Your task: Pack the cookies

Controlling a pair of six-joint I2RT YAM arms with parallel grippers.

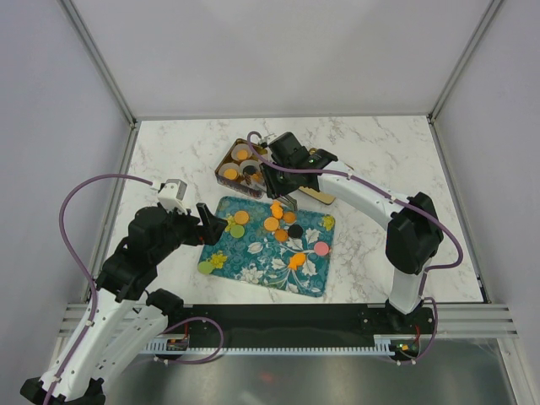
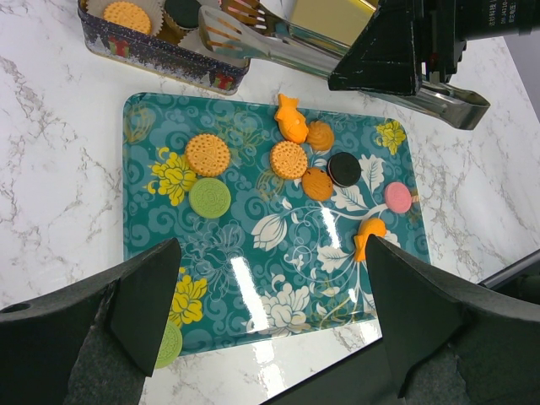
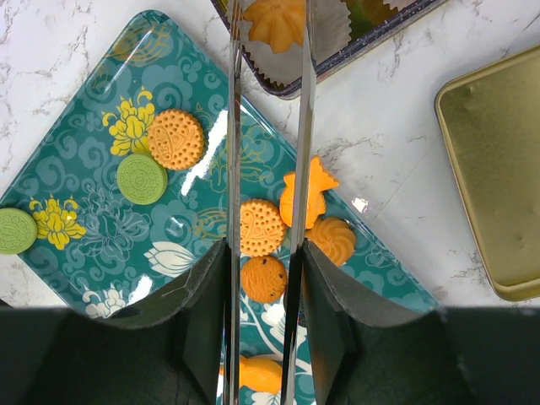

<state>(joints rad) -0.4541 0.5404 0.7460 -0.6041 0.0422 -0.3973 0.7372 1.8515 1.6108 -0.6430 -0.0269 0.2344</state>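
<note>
Right wrist: right gripper [image 3: 266, 270] clamps silver metal tongs [image 3: 232, 126], tips 12 o'clock over patterned tin [image 3: 337, 62]; left gripper [image 2: 278, 312] jaws apart. Likely drop-off; next, tong a round orange cookie [image 3: 261, 226] off teal tray [image 3: 93, 228].

A green cookie [image 2: 171, 346] is half hidden by a finger [image 2: 139, 304] of the left end effector [image 2: 270, 245].
</note>
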